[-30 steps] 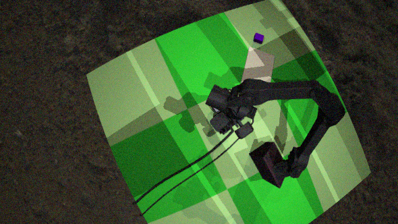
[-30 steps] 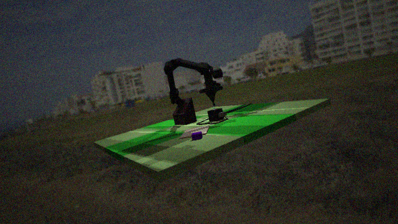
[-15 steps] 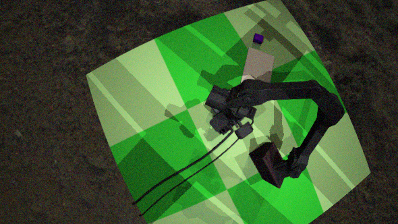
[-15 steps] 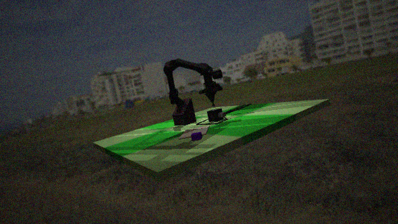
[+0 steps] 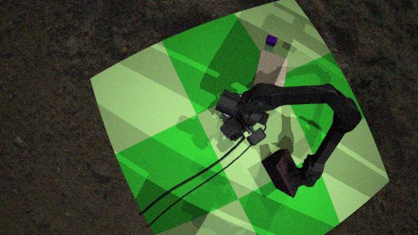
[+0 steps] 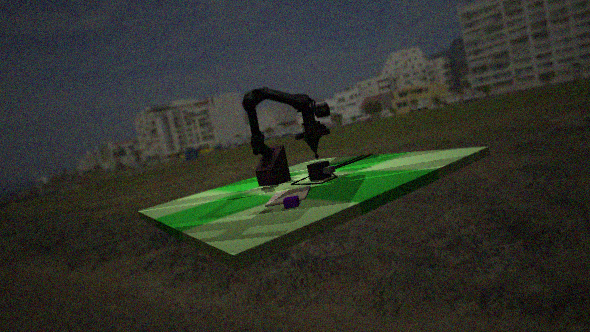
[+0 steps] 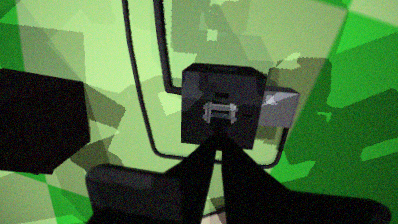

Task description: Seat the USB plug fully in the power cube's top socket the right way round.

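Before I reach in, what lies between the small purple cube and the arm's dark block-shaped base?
A flat pinkish panel, on the table nearer the cube. The top view shows it, with the arm crossing overhead.

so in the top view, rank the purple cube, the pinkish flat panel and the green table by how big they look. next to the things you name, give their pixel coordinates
Largest to smallest:
1. green table (image 5: 142, 106) (image 6: 390, 185)
2. pinkish flat panel (image 5: 271, 61) (image 6: 295, 194)
3. purple cube (image 5: 271, 39) (image 6: 291, 202)
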`<state>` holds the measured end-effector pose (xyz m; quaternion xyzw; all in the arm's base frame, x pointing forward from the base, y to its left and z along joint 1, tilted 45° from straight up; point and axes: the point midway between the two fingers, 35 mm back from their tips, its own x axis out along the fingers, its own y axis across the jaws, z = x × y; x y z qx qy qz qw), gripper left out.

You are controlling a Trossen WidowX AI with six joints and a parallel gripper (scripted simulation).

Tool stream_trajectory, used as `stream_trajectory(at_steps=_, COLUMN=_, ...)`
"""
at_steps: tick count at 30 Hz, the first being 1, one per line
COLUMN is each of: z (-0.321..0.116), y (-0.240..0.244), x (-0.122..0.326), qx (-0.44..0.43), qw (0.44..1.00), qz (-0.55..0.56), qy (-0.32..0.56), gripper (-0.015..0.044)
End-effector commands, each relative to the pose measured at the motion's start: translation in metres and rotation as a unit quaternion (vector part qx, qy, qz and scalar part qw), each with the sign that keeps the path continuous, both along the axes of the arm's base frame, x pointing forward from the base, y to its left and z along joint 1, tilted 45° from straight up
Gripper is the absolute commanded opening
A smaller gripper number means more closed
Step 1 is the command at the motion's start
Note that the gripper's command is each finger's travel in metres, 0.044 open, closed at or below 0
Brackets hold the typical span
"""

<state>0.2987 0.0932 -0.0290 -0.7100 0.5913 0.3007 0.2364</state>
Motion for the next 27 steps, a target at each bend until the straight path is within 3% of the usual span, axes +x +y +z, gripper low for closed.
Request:
stream_trajectory(at_steps=1, z=-0.0013, y=-0.0009, x=0.0000, qx=-0.003, qw=1.000, qz=0.003, qy=0.003, gripper=0.0000)
stream_trajectory(at_steps=27, z=-0.0026, y=-0.0040, x=0.0010, qx=-0.009, qw=1.000, qz=0.008, qy=0.006, gripper=0.0000)
